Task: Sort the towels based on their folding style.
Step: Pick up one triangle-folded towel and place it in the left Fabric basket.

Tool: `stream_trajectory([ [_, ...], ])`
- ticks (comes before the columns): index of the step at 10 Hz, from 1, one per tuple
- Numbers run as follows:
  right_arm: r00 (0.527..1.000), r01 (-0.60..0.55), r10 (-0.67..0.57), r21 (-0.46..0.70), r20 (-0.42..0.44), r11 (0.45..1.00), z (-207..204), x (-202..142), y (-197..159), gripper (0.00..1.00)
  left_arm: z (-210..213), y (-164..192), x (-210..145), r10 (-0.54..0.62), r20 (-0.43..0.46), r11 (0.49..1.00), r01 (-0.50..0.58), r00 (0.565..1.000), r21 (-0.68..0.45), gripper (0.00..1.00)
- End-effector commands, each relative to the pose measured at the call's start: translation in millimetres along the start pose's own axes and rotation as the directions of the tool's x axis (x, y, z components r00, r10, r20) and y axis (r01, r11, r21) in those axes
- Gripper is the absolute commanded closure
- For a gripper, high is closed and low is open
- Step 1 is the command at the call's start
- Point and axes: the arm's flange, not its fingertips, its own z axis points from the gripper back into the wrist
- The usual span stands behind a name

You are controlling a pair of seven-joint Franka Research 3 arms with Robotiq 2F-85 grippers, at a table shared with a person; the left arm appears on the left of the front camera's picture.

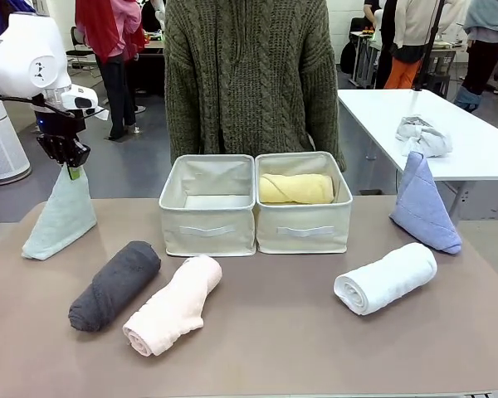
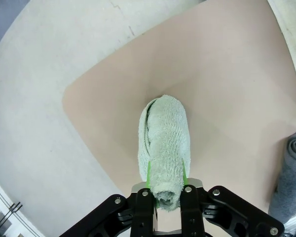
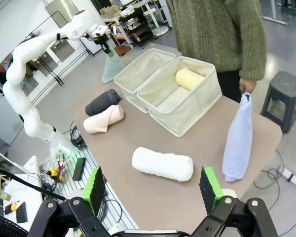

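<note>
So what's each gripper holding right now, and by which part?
The left gripper is shut on the pale teal cone towel, pinching its pointed tip. The right gripper is open and holds nothing.

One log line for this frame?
left gripper shut on teal cone tip | right gripper open, empty | yellow roll in right bin | grey roll, pink roll, white roll, blue cone on table

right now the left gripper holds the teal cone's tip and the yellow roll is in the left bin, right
No: the yellow roll lies in the right bin, per the front view. The left gripper does hold the teal cone by its tip.
</note>
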Motion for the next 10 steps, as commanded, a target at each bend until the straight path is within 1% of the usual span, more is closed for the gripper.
stream_trajectory([
  [1,1.000,-0.016,0.016,0.013,0.003,1.000,0.5,-0.5,-1.1,0.00,3.4,8.2,2.4,-0.021,-0.008,0.999,0.021,1.000,-0.024,1.00],
  [2,1.000,-0.016,0.016,0.013,0.003,1.000,0.5,-0.5,-1.1,0.00,5.5,7.2,0.4,-0.033,-0.013,0.999,0.032,0.999,-0.027,1.00],
  [3,1.000,-0.016,0.016,0.013,0.003,1.000,0.5,-0.5,-1.1,0.00,20.6,2.4,-11.5,-0.094,-0.046,0.994,0.091,0.994,-0.059,1.00],
  [4,1.000,-0.016,0.016,0.013,0.003,1.000,0.5,-0.5,-1.1,0.00,54.4,-6.3,-36.5,-0.148,-0.063,0.989,0.146,0.987,-0.037,1.00],
  [5,1.000,-0.016,0.016,0.013,0.003,1.000,0.5,-0.5,-1.1,0.00,96.0,-13.7,-70.2,-0.210,-0.046,0.978,0.210,0.977,0.003,1.00],
  [6,1.000,-0.016,0.016,0.013,0.003,1.000,0.5,-0.5,-1.1,0.00,136.9,-18.8,-103.1,-0.251,0.001,0.967,0.251,0.968,0.049,1.00],
  [7,1.000,-0.016,0.016,0.013,0.003,1.000,0.5,-0.5,-1.1,0.00,174.7,-26.6,-134.3,-0.255,0.051,0.965,0.251,0.966,0.077,1.00],
  [8,1.000,-0.016,0.016,0.013,0.003,1.000,0.5,-0.5,-1.1,0.00,197.2,-32.3,-154.7,-0.262,0.074,0.962,0.254,0.962,0.101,1.00],
  [9,1.000,-0.016,0.016,0.013,0.003,1.000,0.5,-0.5,-1.1,0.00,206.3,-36.8,-167.5,-0.272,0.085,0.959,0.262,0.959,0.110,1.00],
  [10,1.000,-0.016,0.016,0.013,0.003,1.000,0.5,-0.5,-1.1,0.00,202.4,-36.4,-174.4,-0.275,0.079,0.957,0.265,0.958,0.117,1.00],
])
